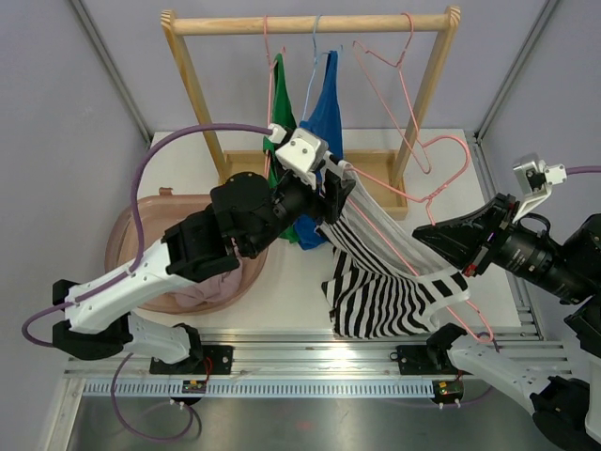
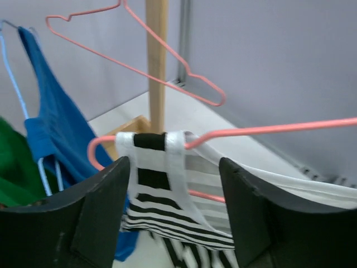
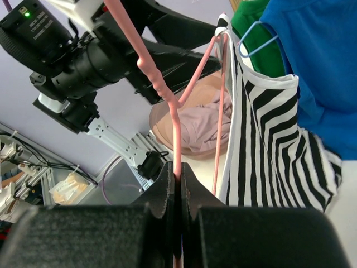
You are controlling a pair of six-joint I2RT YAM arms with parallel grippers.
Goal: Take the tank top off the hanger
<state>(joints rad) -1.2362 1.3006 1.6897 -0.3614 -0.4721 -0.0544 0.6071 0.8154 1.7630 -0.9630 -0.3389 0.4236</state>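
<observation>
Four hangers [image 2: 134, 67], three tops [image 1: 327, 103]. Your right gripper [image 3: 177, 184] clenches the tank top [image 1: 394, 291]'s hanger [image 3: 174, 134]; your left gripper [image 2: 174, 164] gapes, jaws astride its strap [image 2: 149, 142].

The fingers [image 2: 95, 223] of the left gripper [image 2: 173, 190], either side of the hanger [image 2: 268, 129], are blurred and cut off below; the hanger's far end leaves the frame. Left of the hanger, the left arm [image 1: 216, 235] hides part of the basket [image 1: 117, 254]
</observation>
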